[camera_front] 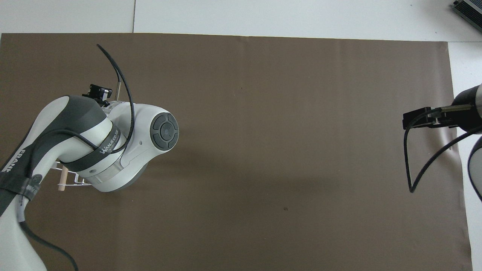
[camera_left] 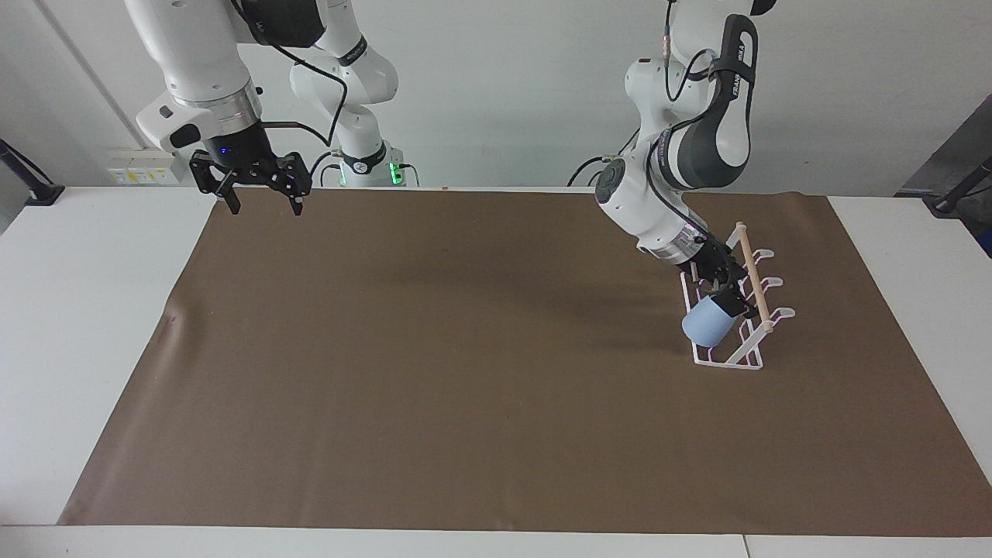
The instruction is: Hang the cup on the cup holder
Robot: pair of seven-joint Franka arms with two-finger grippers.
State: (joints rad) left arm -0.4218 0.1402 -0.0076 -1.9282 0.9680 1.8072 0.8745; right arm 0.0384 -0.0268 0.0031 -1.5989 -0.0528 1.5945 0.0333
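Tilting light-blue cup point(camera_left: 706, 326) | on cup holder point(camera_left: 730, 359) | matte, handleless

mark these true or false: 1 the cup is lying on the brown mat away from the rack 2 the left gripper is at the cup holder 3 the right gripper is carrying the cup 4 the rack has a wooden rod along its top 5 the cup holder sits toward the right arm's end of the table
1. False. The cup is at the cup holder, tilted among its prongs, not out on the mat.
2. True. The left gripper is down at the rack, right by the cup.
3. False. The right gripper is open, holds nothing and waits over the mat's edge at the right arm's end.
4. True. A light wooden rod runs along the top.
5. False. It stands toward the left arm's end.
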